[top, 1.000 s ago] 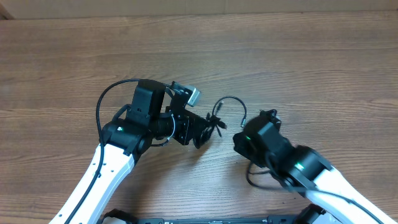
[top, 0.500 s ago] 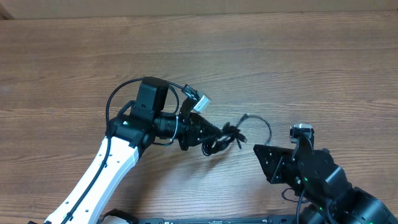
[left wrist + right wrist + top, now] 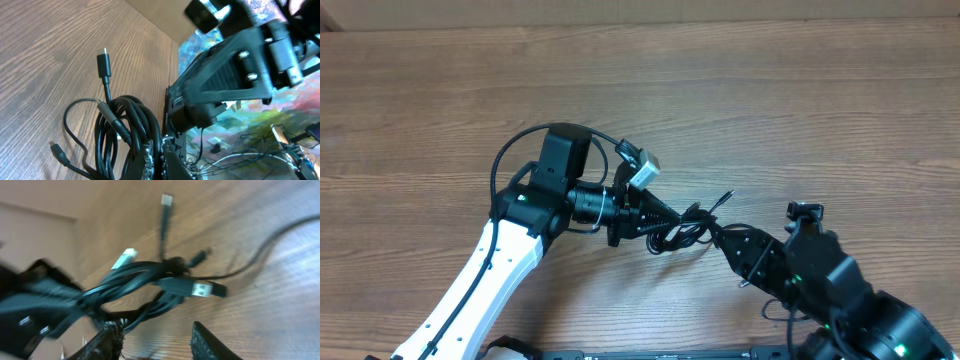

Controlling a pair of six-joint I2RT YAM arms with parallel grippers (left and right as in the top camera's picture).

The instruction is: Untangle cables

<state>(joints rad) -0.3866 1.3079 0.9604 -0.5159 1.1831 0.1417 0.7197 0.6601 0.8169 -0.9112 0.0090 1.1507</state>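
Observation:
The cables (image 3: 682,232) form a tangled black bundle well above the wooden table, between the two arms. My left gripper (image 3: 665,222) is shut on the bundle from the left. In the left wrist view its jaws (image 3: 160,150) pinch the coiled cables (image 3: 120,127), and one plug (image 3: 104,62) sticks up while a smaller plug (image 3: 56,149) hangs low. My right gripper (image 3: 720,240) is open, close to the bundle's right side. In the right wrist view the cables (image 3: 150,272) and a metal-tipped plug (image 3: 207,289) lie just beyond the open right gripper (image 3: 156,330), with nothing between its fingers.
A loose plug end (image 3: 725,200) sticks out toward the upper right of the bundle. The left arm's own thick wiring loops (image 3: 505,155) beside its wrist. Bare wooden table (image 3: 800,110) stretches behind both grippers, with a pale edge strip (image 3: 620,10) along the far side.
The right arm rose and its jaws opened wider. The left gripper carried the bundle rightward, then held almost still, staying shut on it.

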